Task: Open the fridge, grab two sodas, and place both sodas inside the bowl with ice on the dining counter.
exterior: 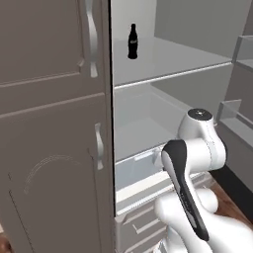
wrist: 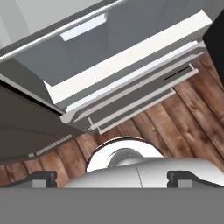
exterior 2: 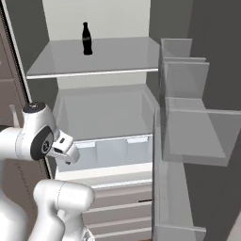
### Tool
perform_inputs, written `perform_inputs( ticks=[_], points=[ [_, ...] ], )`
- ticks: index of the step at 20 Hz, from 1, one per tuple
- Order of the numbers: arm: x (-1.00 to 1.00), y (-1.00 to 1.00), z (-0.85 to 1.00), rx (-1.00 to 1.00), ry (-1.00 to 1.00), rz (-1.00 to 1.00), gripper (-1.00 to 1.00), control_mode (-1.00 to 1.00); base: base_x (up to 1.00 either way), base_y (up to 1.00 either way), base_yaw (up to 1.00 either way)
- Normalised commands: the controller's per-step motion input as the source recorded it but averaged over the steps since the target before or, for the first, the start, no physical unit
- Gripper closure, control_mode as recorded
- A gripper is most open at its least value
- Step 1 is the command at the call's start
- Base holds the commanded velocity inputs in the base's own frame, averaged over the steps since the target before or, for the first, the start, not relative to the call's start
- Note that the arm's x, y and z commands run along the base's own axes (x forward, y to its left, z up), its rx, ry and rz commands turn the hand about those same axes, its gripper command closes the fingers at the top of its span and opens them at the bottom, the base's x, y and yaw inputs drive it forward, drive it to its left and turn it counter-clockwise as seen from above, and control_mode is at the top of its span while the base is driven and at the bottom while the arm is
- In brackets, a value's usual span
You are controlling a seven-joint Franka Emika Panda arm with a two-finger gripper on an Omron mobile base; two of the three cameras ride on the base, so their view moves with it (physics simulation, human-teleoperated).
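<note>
Your claw spread wide, pinching nothing, aimed down at wood floor before fridge drawers. Brown-grey cabinet stands left of claw. Fridge open; one soda upright on upper shelf, well above and beyond claw, apart from it. Door bins off to right.

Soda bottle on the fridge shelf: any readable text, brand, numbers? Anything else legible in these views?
Soda bottle: faint white label mark, too small and blurred to read.
Fridge interior, shelves, drawers: no text.
Cabinet beside it: no text.
Nothing legible anywhere.
</note>
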Motion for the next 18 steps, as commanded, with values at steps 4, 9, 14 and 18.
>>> perform_inputs(
  ticks=[4,9,14,18],
  points=[
    [0.00,0.00,0.00,0.00,0.00,0.00,-1.00,1.00,0.69,-0.04,0.07],
    [0.00,0.00,0.00,0.00,0.00,0.00,-1.00,1.00,0.72,-0.01,0.10],
    [0.09,-0.02,0.00,0.01,-0.02,0.03,-1.00,-1.00,0.49,0.00,0.11],
    [0.16,-0.15,0.06,0.06,-0.30,0.13,-1.00,-1.00,0.00,0.00,0.00]
  ],
)
